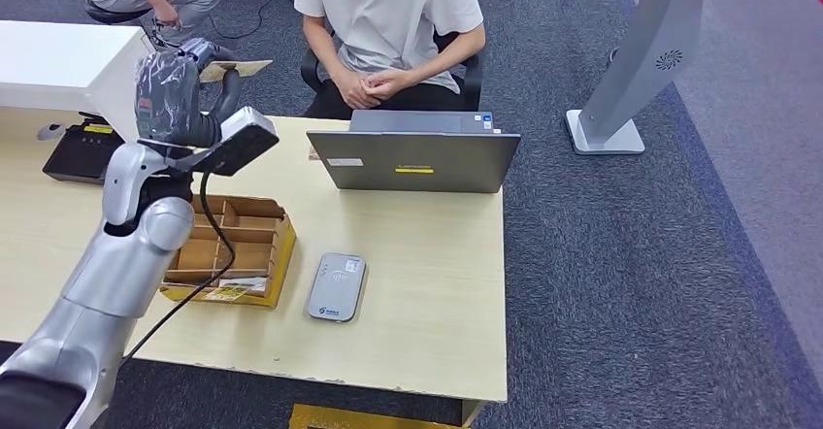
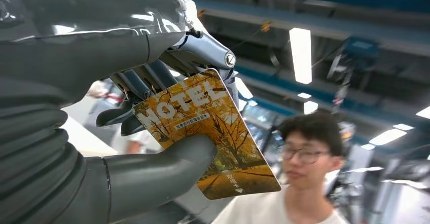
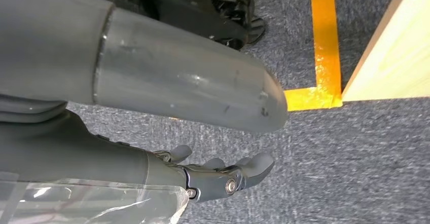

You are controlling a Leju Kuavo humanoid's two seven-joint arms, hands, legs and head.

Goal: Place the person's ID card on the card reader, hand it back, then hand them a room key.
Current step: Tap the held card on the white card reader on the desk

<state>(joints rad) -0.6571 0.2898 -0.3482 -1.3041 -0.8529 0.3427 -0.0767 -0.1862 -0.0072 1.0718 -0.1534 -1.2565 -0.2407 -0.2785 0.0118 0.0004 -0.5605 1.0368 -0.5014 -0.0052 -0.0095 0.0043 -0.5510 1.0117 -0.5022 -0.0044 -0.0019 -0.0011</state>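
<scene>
The left hand [image 1: 184, 84] is raised in the upper left of the head view, above the far left part of the wooden table [image 1: 427, 293]. It pinches the room key [image 2: 210, 133] between its thick grey thumb and darker fingers [image 2: 152, 77], as the left wrist view shows plainly: the card is printed with autumn trees in yellow and orange and the word HOTEL in white (it sits tilted, one corner sticking out beyond the thumb). In the head view the card [image 1: 236, 68] shows as a pale sliver just right of the hand.

The person [image 1: 388, 21] in a white T-shirt sits at the top centre of the head view, behind the table, with hands clasped [image 1: 374, 84] in the lap. Below them in the frame stands an open grey laptop [image 1: 415, 157], its back toward the camera.

The card reader [image 1: 336, 286], a flat grey slab with rounded corners, lies on the table in the lower centre. To its left, near but apart, sits a cardboard tray [image 1: 233, 249] with compartments, partly hidden by the silver left arm.

The right hand [image 3: 213, 176] hangs over blue-grey carpet, beside a strip of yellow floor tape [image 3: 324, 41]; it holds nothing, fingers loosely apart and gently curved
</scene>
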